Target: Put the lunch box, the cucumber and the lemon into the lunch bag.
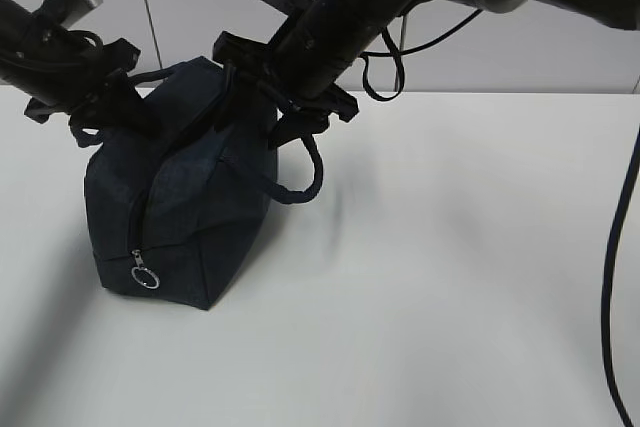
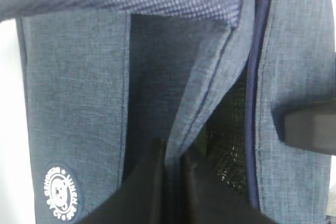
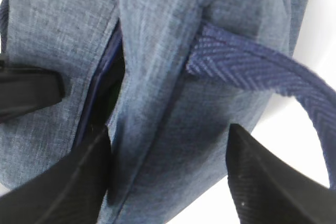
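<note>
- Holding the lunch bag (image 1: 180, 217) by its top, two robot arms work at its mouth near the far left of the white tabletop (image 1: 450, 277).
- No lunch box, cucumber or lemon lies on the tabletop in the exterior view; a glimpse of green shows inside the opening in both wrist views, so the packing looks largely or wholly done, though what is inside cannot be identified.
- The zipper is undone down to the near end, where its silver ring pull (image 1: 144, 278) hangs; along the top the slit gapes, showing a dark lining. Closing it may be what remains, though the task does not ask for it.
- The left gripper (image 2: 173, 182) is clenched on a fold of fabric at the left lip of the opening.
- The right gripper (image 3: 170, 177) is spread, one finger inside the slit and the other outside the bag's wall; whether it presses the cloth cannot be told.
- Boxy, dark navy and woven, the bag carries a loop handle (image 1: 300, 172) and a round white badge (image 2: 61, 192).
</note>
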### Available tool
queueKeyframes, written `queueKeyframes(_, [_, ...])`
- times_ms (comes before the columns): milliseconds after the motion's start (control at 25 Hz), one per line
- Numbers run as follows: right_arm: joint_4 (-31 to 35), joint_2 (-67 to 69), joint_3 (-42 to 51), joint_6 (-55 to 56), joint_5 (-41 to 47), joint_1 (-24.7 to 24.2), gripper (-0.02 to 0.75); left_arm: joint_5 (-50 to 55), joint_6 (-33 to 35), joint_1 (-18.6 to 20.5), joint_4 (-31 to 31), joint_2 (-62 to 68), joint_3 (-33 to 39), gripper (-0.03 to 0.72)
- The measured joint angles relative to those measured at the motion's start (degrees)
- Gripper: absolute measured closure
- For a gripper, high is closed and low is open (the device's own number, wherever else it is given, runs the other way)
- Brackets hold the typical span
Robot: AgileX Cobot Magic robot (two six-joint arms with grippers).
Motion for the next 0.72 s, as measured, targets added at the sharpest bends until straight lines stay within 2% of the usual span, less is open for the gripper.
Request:
queueKeyframes(160, [0.2, 0.7, 0.0, 0.0, -0.1, 0.0, 0.25, 0.0, 0.0, 0.0, 0.1, 0.0, 0.0, 0.666])
queueKeyframes(280, [0.2, 1.1, -0.1, 0.0, -0.1, 0.0, 0.367, 0.0, 0.0, 0.0, 0.1, 0.0, 0.0, 0.666])
queueKeyframes(400, [0.2, 1.1, -0.1, 0.0, -0.1, 0.0, 0.537, 0.0, 0.0, 0.0, 0.1, 0.0, 0.0, 0.666])
queueKeyframes(520, [0.1, 1.1, -0.1, -0.1, -0.1, 0.0, 0.659, 0.0, 0.0, 0.0, 0.1, 0.0, 0.0, 0.675])
queueKeyframes(640, [-0.8, 1.2, -0.1, -0.2, -0.1, 0.0, 0.725, 0.1, 0.0, 0.0, -0.1, 0.0, 0.0, 0.694])
queueKeyframes(720, [-1.6, 1.2, -0.1, -0.3, 0.2, 0.0, 0.732, 0.7, 0.0, 0.0, -1.6, 0.0, 0.0, 0.697])
